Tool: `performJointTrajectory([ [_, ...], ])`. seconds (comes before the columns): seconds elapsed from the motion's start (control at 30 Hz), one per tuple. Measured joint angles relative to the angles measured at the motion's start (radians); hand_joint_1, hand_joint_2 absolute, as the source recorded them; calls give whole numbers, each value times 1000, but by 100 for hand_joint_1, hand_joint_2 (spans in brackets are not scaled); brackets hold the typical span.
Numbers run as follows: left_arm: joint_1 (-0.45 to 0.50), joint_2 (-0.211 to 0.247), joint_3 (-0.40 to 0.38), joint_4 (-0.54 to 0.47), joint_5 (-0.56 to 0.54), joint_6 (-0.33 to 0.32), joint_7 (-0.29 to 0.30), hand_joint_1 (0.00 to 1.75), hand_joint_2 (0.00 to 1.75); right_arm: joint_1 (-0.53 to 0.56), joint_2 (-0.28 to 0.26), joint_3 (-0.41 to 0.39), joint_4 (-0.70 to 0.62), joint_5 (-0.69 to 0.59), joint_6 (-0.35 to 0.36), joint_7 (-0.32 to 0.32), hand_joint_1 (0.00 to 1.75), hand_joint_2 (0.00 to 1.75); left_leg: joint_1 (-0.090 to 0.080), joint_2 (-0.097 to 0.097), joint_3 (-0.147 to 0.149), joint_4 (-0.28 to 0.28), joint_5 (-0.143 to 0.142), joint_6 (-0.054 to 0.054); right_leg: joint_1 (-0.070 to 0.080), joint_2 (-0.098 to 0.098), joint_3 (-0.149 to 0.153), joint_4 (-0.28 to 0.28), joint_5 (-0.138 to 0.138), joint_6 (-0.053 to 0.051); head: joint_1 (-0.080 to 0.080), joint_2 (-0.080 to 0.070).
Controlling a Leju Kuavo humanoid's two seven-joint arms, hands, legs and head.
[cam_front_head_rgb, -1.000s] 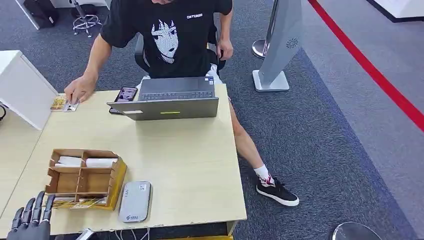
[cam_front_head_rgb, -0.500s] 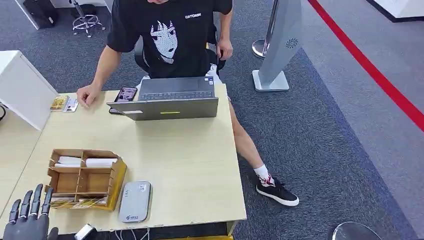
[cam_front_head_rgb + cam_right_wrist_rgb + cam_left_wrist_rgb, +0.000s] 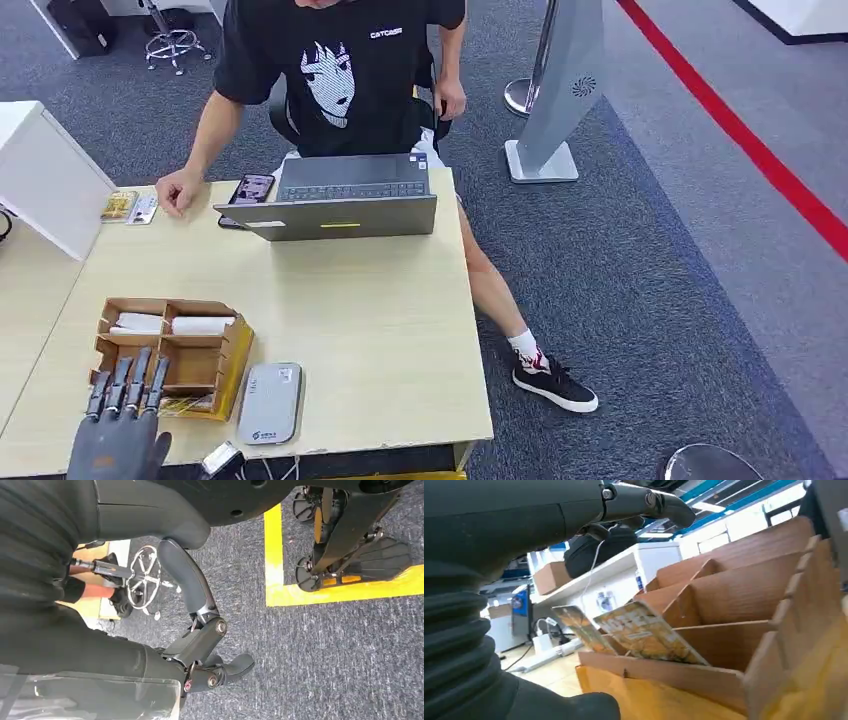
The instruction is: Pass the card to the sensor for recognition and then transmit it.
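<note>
At the lower left of the head frame, the left hand [image 3: 118, 435] hangs over the near edge of the tabletop [image 3: 370, 330], fingers [image 3: 128, 385] straight, slightly apart and holding nothing, their tips reaching the front row of the cardboard organizer [image 3: 170, 352]. The cards [image 3: 170, 406] lie in that front compartment, directly ahead of the fingertips and just below them, so the coming reach looks like a short push forward and down. In the left wrist view the top card [image 3: 644, 632] leans tilted against the divider with its long axis running slantwise across the slot, a second card [image 3: 579, 627] fanned out beside it; the thumb [image 3: 574, 707] sits low and the fingers high, with the cards between their lines but not yet touched. The sensor [image 3: 270, 402], a flat grey pad, rests just to the right of the organizer in the head frame, near the cards. The right hand [image 3: 210, 655] hangs by the robot's side over carpet, fingers loosely curled around nothing, well apart from the work, so the left hand is plainly the nearer one.
</note>
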Motion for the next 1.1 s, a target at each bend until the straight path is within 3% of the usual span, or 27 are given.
performJointTrajectory([
  [0.5,14,35,-48,-15,1,7,20,0,175,0,0,0,0,2,3,-3,0,175,0,0,0,0,0,0,0,0,0,0,0,0,0,0],
  [0.53,17,39,-57,-26,1,6,25,175,175,0,0,0,0,2,3,-3,0,175,0,0,0,0,0,0,0,0,0,0,0,0,-1,0],
  [1.1,35,69,-94,-45,-1,-9,67,175,175,0,0,-6,0,1,3,-7,0,175,0,0,0,0,0,0,0,0,0,0,0,0,0,0],
])
